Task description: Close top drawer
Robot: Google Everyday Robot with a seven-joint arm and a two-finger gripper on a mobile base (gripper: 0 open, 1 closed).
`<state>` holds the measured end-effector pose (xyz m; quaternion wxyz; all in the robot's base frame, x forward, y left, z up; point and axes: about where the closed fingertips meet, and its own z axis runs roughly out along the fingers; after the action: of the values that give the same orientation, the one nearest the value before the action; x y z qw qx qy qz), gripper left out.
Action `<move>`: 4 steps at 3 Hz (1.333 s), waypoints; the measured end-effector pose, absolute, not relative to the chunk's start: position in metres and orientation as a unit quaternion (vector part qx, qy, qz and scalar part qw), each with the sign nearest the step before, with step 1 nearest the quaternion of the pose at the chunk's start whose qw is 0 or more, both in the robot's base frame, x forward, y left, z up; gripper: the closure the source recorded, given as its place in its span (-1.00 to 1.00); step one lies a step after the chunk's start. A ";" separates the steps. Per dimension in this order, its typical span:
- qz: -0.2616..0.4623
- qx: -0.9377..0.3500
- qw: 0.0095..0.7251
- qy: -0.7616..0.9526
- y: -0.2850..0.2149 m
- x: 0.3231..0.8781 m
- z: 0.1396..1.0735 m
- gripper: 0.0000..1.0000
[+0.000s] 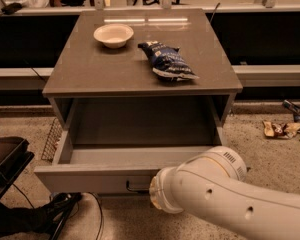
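The tool (152, 189), on the white rounded arm (215, 194), meets the wide pale-grey top drawer (85, 176) by its small black handle (135, 187); its grip cannot be told. The drawer stands pulled out beneath the brown desk (85, 69), which bears a white bowl (113, 35) and a blue snack bag (167, 61).

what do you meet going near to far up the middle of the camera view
arm, with the tool hidden behind its end at the drawer front → top drawer, open → cabinet top → chip bag → bowl
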<state>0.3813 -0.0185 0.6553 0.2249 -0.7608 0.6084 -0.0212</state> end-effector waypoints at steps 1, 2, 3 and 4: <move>-0.023 -0.769 0.224 0.598 -0.013 0.434 0.650 1.00; -0.024 -0.772 0.221 0.595 -0.013 0.448 0.646 1.00; -0.018 -0.771 0.216 0.599 -0.011 0.499 0.632 1.00; -0.012 -0.756 0.234 0.611 -0.004 0.534 0.634 1.00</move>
<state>0.5342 -0.0045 0.6344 0.2342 -0.7557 0.6115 -0.0123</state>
